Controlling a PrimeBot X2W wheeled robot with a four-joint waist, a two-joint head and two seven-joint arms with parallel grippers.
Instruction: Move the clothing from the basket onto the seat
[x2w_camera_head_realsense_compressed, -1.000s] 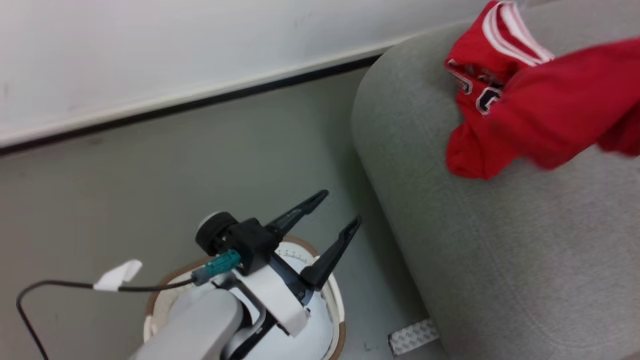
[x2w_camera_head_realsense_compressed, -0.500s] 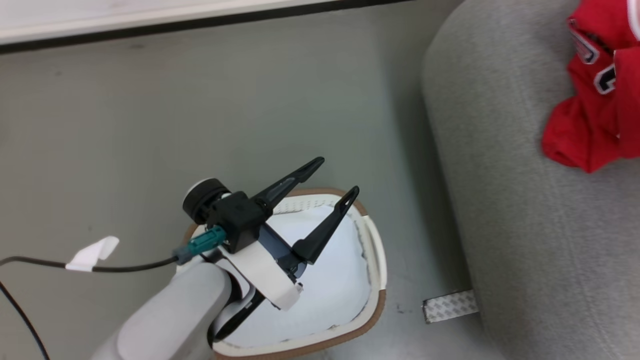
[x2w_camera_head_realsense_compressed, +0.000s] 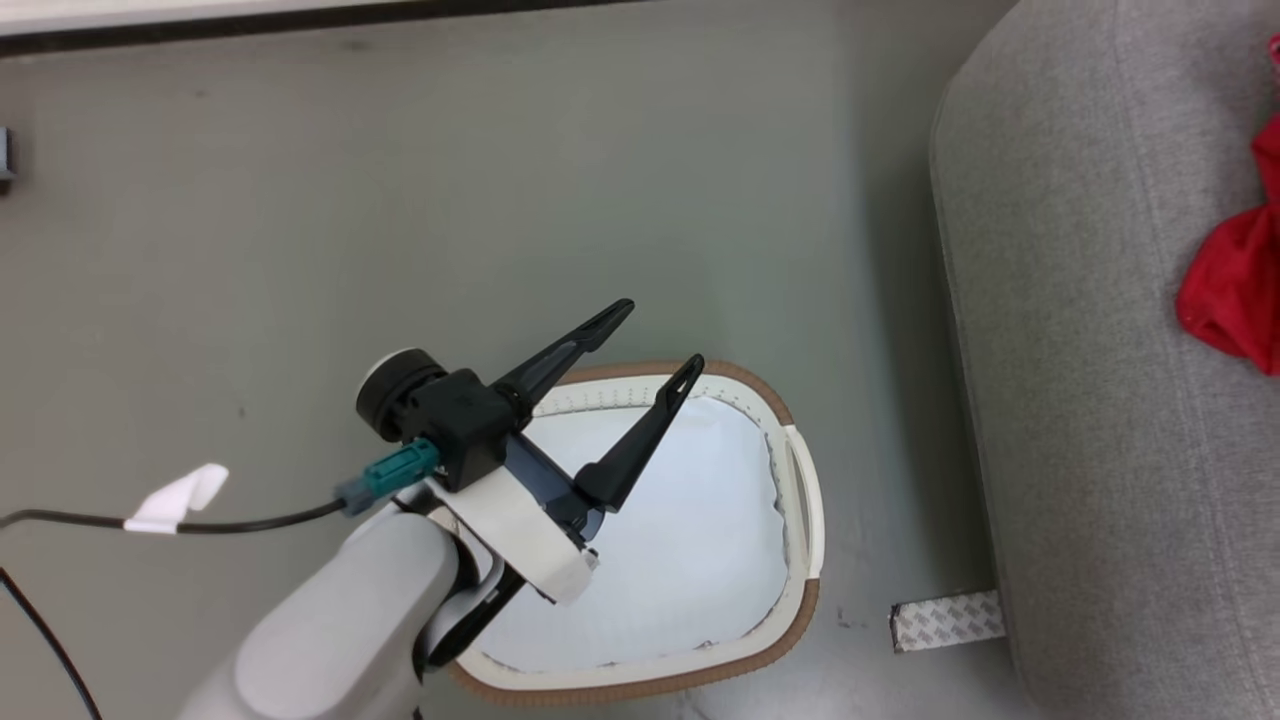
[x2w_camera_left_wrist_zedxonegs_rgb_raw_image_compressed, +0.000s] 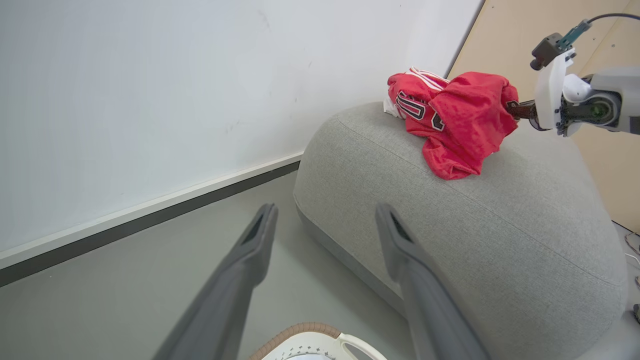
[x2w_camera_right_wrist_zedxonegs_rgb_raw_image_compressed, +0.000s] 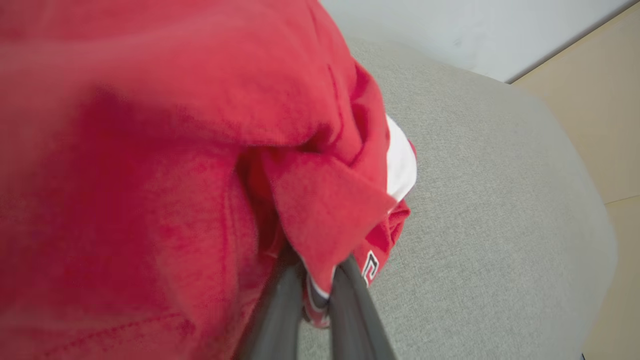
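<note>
Jaws of left gripper (x2w_camera_head_realsense_compressed: 660, 335) are spread fully w/ nothing held, above basket (x2w_camera_head_realsense_compressed: 800, 620). Clothing (x2w_camera_left_wrist_zedxonegs_rgb_raw_image_compressed: 450, 125) is heaped on seat (x2w_camera_head_realsense_compressed: 1080, 400), far right. It is judged light, soft, floppy, and best pinched at a bunched fold. 1 fold is clamped btwn nearly closed fingers of right gripper (x2w_camera_right_wrist_zedxonegs_rgb_raw_image_compressed: 318, 280).

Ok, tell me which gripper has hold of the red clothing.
The right gripper: it is pinched shut on a fold of the red clothing over the grey seat. The left gripper hangs wide open over the white basket, holding nothing.
</note>
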